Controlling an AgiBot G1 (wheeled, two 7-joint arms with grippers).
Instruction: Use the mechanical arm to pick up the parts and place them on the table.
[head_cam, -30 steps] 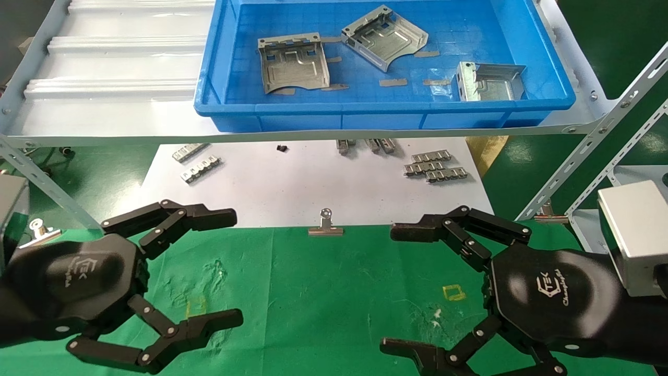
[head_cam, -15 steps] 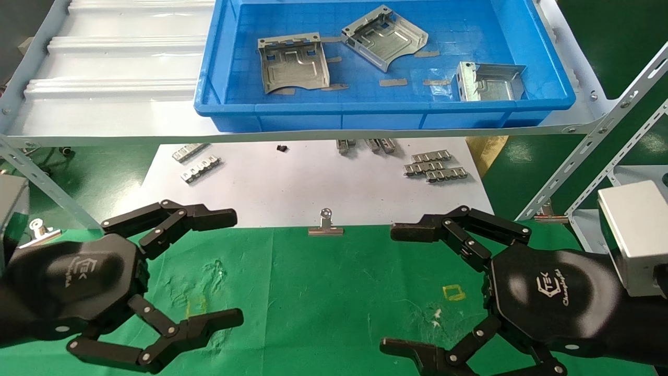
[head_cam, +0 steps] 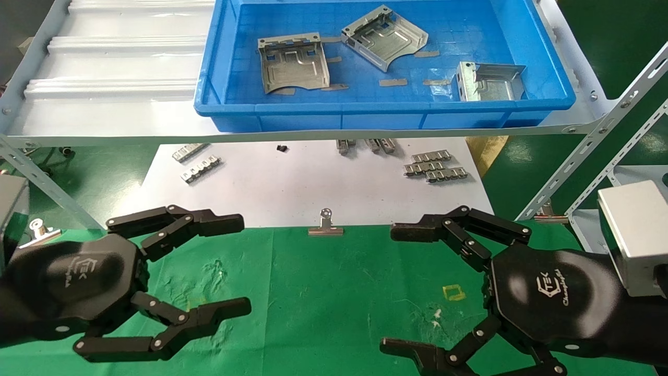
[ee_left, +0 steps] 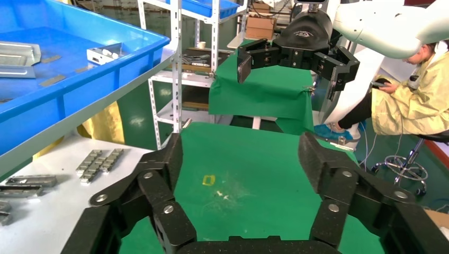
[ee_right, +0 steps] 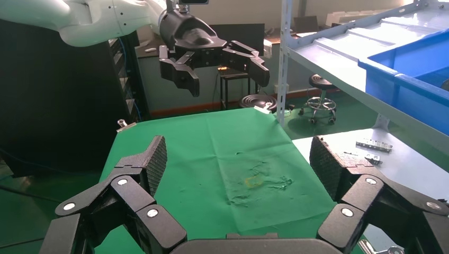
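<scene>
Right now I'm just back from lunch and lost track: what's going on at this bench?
Nothing has been picked up yet. Both grippers hang open and empty above the green table, the left gripper on the left and the right gripper on the right. Three metal parts lie in the blue bin on the shelf beyond them, none gripped.

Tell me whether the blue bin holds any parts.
Not empty: three parts lie in the blue bin on the shelf; neither gripper is near them.
</scene>
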